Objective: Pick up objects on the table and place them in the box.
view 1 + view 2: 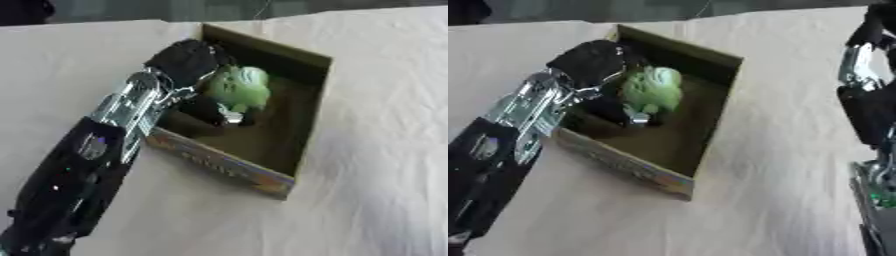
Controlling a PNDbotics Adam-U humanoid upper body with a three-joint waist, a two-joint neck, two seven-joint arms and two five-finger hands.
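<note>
One open brown cardboard box (302, 127) sits askew on the pale cloth-covered table (376, 200) in the left eye view, its printed front wall facing the near edge. Inside it, toward the far left corner, is a light green soft toy (238, 89) with a rounded, lumpy shape. The robot's left arm (96, 155) (black, with a silver section near the wrist) comes up from the lower left corner and reaches over the box's left wall. The left hand (188, 65) is inside the box, its black back raised above the rim, and its dark fingers (214, 110) curl down beside and under the green toy, touching it. Whether the toy rests on the box floor or is lifted off it cannot be told.

Right eye view: the same box, seen a little further left, shows its dark brown floor bare toward the near right corner. The green toy lies against the left hand, which is curled round its left side and lower edge. At the right edge of this view a second black and silver arm (868, 105) runs from the top corner down to the bottom; this is the robot's right arm, well apart from the box. Its hand cannot be made out, so its fingers cannot be judged.
</note>
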